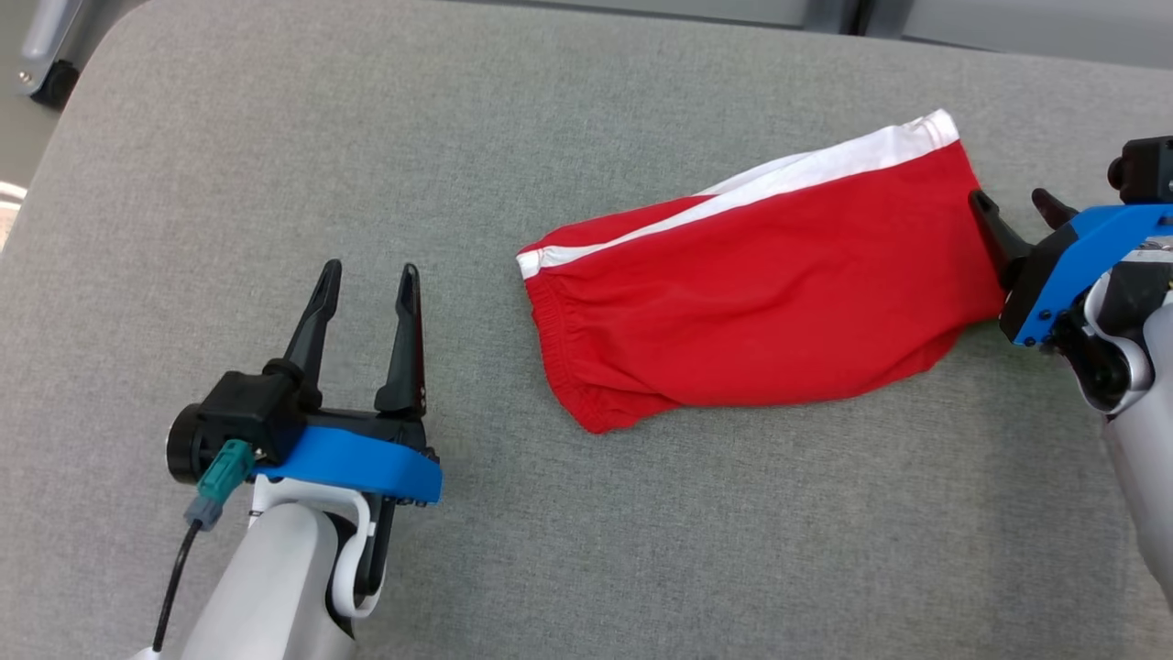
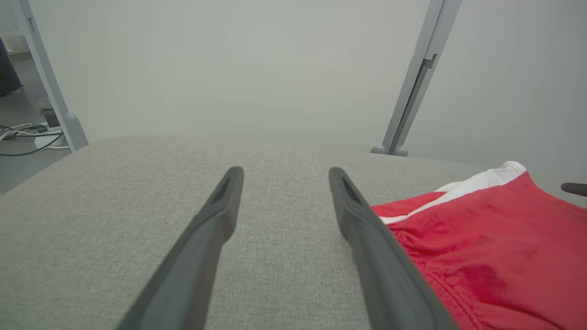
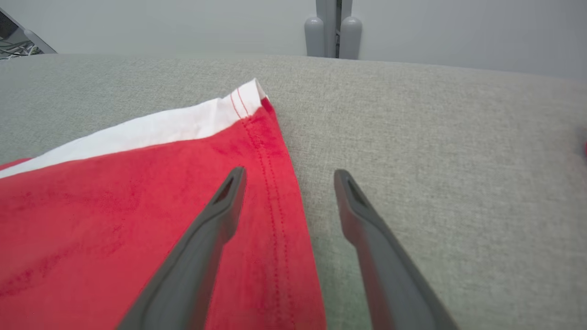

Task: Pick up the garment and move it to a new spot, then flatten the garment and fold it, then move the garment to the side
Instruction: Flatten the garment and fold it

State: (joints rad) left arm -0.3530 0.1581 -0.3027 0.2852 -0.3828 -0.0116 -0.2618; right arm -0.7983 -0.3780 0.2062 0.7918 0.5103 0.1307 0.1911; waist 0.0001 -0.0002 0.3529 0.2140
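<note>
Head view: red garment (image 1: pixel 761 302) with a white stripe lies fairly flat on the grey fabric surface (image 1: pixel 275 137), right of centre. Elastic waistband end points left, stitched hem end points right. Left gripper (image 1: pixel 369 268) sits over bare surface to the left of the garment, apart from it, fingers spread wide with nothing between them. Right gripper (image 1: pixel 1013 197) is at the garment's right hem edge, fingers also spread wide. Right wrist view: one finger is over the red cloth just inside the stitched hem, the other over bare grey fabric. The jaws straddle the edge without clamping it. Can't tell whether the tips touch the cloth. Left wrist view: waistband lies near the right-hand finger.
</note>
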